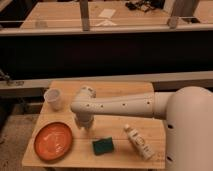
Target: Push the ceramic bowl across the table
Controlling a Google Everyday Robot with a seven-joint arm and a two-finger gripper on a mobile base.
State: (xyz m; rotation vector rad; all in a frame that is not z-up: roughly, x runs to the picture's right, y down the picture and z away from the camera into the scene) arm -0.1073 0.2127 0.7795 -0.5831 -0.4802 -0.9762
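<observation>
In the single camera view, a small rectangular table [127,92] with a light wooden plank top stands below a longer wooden bench with metal rails [65,17], which is partly cut off by the top edge. The wide, shallow, round orange-red ceramic bowl [52,140] sits flat at the table's front left corner, its rim close to the left and front edges. A small white translucent cup [54,99] stands upright behind it, near the left edge. A white perforated arm [117,106] reaches in from the right, its bulky shoulder cut off by the right edge, and bends down over the middle of the table. The hand [84,123] hangs just beside the bowl's right rim, apart from it as far as can be made out; the fingers merge into one dim shape, so I cannot tell how wide they stand. A dark green rectangular sponge [102,146] lies near the front edge, and a white plastic bottle [139,142] lies on its side to the right, clear of the shoulder.
</observation>
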